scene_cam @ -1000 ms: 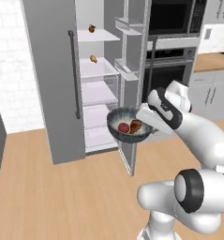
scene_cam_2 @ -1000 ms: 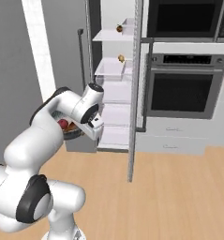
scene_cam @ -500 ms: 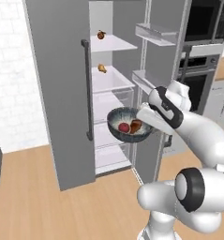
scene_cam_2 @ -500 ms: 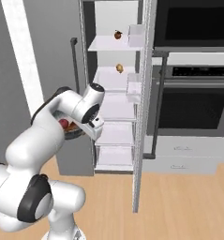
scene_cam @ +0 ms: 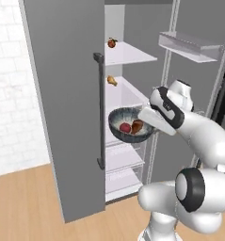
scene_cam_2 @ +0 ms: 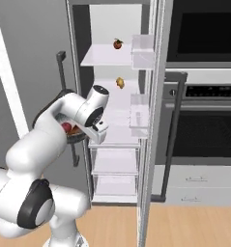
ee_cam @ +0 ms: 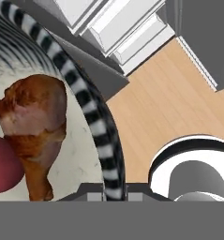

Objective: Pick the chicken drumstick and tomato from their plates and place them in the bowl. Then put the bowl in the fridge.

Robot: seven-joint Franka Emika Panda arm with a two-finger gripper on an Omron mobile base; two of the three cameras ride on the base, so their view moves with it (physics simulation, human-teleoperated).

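Note:
My gripper [scene_cam: 150,126] is shut on the right rim of the dark grey-blue bowl [scene_cam: 128,135] and holds it level in front of the open fridge [scene_cam: 62,94]. The reddish-brown chicken drumstick [scene_cam: 137,125] and the small red tomato [scene_cam: 125,127] lie side by side in the bowl. Seen from the hand, the drumstick [ee_cam: 36,126] and tomato [ee_cam: 1,164] rest on the pale speckled inside, and the striped rim [ee_cam: 92,117] runs down between my fingertips. From the right base camera my arm hides most of the bowl [scene_cam_2: 71,138]. The plates are out of view.
White shelves [scene_cam: 128,54] stand just behind the bowl, with a small red-brown fruit [scene_cam: 112,43] above and a yellowish item [scene_cam: 112,80] below. The black door handle [scene_cam: 100,108] is left of the bowl. The open right door with bins [scene_cam_2: 141,48] and a black oven [scene_cam_2: 204,96] lie to the right.
The base has driven closer to the fridge, so the fridge has grown and shifted in both base views. The bowl stays in my gripper with both foods inside.

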